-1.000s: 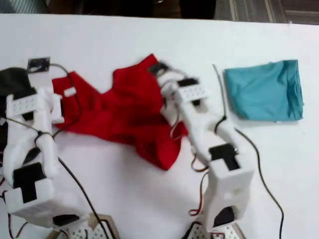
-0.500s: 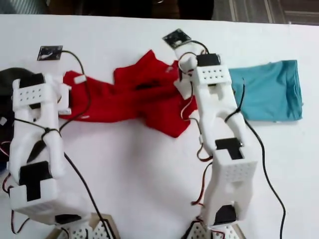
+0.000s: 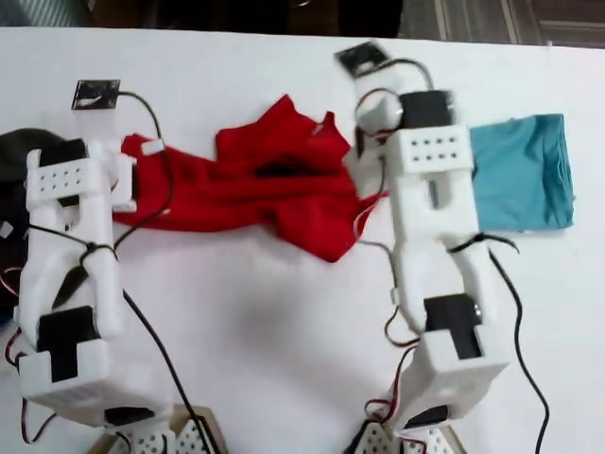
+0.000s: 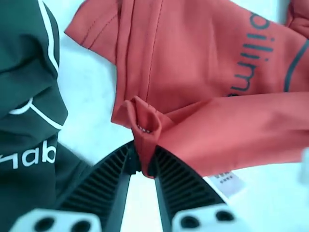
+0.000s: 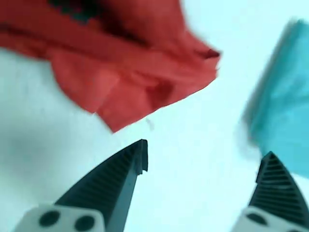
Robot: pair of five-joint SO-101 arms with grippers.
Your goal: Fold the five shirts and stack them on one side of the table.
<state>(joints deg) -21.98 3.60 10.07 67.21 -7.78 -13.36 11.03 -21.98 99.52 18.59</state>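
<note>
White table (image 3: 246,359): crumpled red shirt (image 3: 255,189) centre, folded teal shirt (image 3: 525,170) right, black shirt (image 3: 14,156) at left edge.

The left arm (image 3: 66,255) and right arm (image 3: 437,218) are blocky white plastic, with black motors at the joints and rows of small holes on top. Black cables (image 3: 148,345) and thin red wires (image 3: 386,405) loop along them. The left gripper (image 4: 143,157) and right gripper (image 5: 205,152) have black, ribbed, tapering fingers (image 5: 113,176) on pale bases with dark screw holes.

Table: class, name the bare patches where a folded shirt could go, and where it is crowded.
Bare table along the far edge beyond the red shirt; also between left arm and right arm, nearer than that shirt. Crowded: the middle band, black shirt to teal shirt.
</note>
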